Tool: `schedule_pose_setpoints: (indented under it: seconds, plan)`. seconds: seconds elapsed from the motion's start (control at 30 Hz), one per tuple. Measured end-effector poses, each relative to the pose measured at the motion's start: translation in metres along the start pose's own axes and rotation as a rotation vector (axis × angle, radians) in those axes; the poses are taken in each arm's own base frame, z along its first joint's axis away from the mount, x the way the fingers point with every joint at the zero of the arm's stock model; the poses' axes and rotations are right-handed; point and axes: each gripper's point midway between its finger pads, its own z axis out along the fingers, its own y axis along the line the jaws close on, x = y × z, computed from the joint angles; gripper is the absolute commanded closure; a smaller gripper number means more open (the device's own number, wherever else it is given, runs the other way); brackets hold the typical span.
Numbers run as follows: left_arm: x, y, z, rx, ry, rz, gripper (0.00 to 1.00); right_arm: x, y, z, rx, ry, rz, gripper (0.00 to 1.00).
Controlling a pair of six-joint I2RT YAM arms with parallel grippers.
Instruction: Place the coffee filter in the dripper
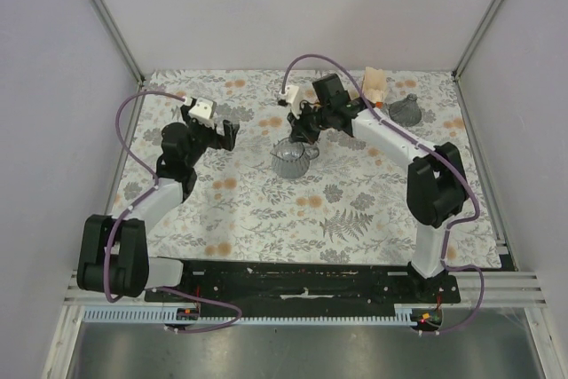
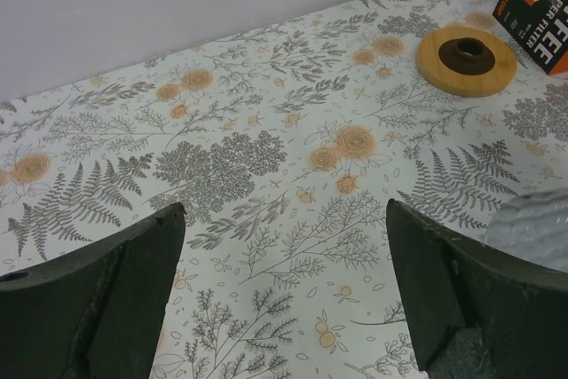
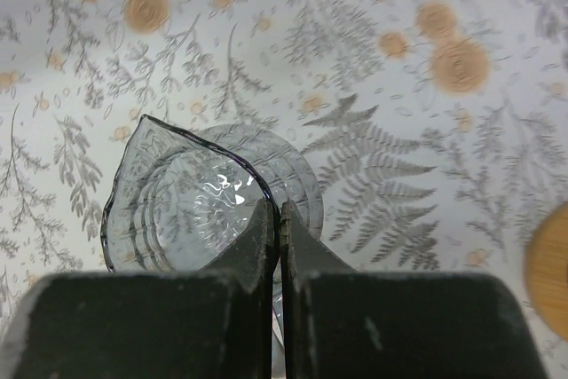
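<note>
**Right gripper closed on a glass pitcher, left gripper wide open**

The floral-clothed table (image 1: 355, 219) fills the top view. The left gripper (image 2: 284, 215), left of centre, hangs over bare cloth with its jaws spread wide, gripping nothing. The right gripper (image 3: 277, 210), jaws pressed together, holds the rim of the glass pitcher at centre frame. An orange carton (image 1: 375, 84) sits at upper right. In the left wrist view a wooden disc (image 2: 466, 61) lies near the carton.
</note>
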Motion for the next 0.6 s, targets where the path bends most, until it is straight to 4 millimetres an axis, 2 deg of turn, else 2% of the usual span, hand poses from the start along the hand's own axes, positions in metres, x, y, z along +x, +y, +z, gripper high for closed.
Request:
schedule_pose_setpoints:
  seconds: [0.13, 0.3, 0.47, 0.6]
  plan:
    - [-0.001, -0.004, -0.008, 0.008, -0.008, 0.002, 0.0, 0.029, 0.03, 0.023, -0.051, 0.055, -0.016, 1.0]
    - [0.008, -0.01, -0.016, 0.026, 0.002, -0.001, 0.0, 0.057, 0.049, 0.031, -0.053, 0.074, -0.023, 1.0]
    - [0.018, -0.015, -0.025, 0.038, 0.016, -0.008, 0.0, 0.058, 0.05, 0.032, -0.031, 0.043, -0.023, 1.0]
    - [0.02, -0.019, -0.029, 0.053, 0.018, -0.018, 0.0, 0.057, 0.05, 0.034, -0.007, 0.033, -0.032, 0.77]
